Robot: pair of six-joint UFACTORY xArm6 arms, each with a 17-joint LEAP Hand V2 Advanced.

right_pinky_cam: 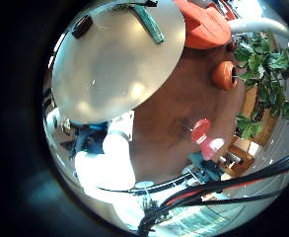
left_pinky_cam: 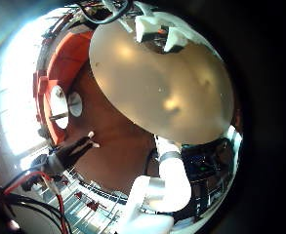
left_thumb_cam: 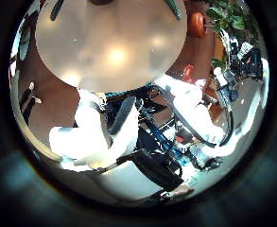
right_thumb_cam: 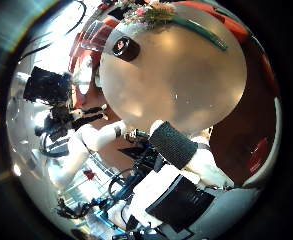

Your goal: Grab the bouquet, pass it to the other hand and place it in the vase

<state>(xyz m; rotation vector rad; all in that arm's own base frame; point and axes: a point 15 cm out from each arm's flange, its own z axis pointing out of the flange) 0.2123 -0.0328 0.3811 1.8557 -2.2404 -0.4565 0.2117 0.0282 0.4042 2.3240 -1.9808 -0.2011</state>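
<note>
Both hands hang well above the round pale surface [right_thumb_cam: 176,75], nothing held; whether fingers are straight or curled cannot be told. The green-stemmed bouquet with pale blooms [right_thumb_cam: 181,18] lies at the surface's far rim beyond the right hand [right_thumb_cam: 171,145]. A small dark round vase [right_thumb_cam: 126,47] stands near it. Judgement: descend over mid-stem, fingers spread, close across the stems.

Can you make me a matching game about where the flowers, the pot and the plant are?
Things:
1. bouquet
2. round pot
3. leafy plant

Places:
A. beyond the pot, farthest from the table
B. lying on the table, near its edge
C. on the floor, between table and plant

Pairs: 1-B, 2-C, 3-A
</note>
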